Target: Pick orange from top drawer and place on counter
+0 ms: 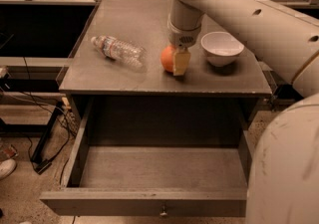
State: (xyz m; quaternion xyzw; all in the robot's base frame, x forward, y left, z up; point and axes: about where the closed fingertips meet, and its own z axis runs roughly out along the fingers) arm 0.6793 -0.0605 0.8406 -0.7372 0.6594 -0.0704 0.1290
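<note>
Far left on the counter (134,16), a clear plastic bottle (117,49) lying on its side, well apart from the work and likely mere clutter, best not disturbed. Near the middle, toward the front edge, the orange (166,58), down at counter level and apparently resting on the grey top rather than hanging above it. Over it from above, the gripper (174,61), set around the fruit with the wrist vertical, probably to keep so round a thing from rolling on release. Cannot tell whether clamped on the orange or slackened off it. Just right of that, near but not touching, a white bowl (222,48), upright; calls for a straight lift on withdrawal to avoid clipping it. Below the counter, the top drawer (149,202) standing wide open, bare grey floor showing, small knob (163,212) at the centre of its front. Judged nearly done: only backing away to come.
</note>
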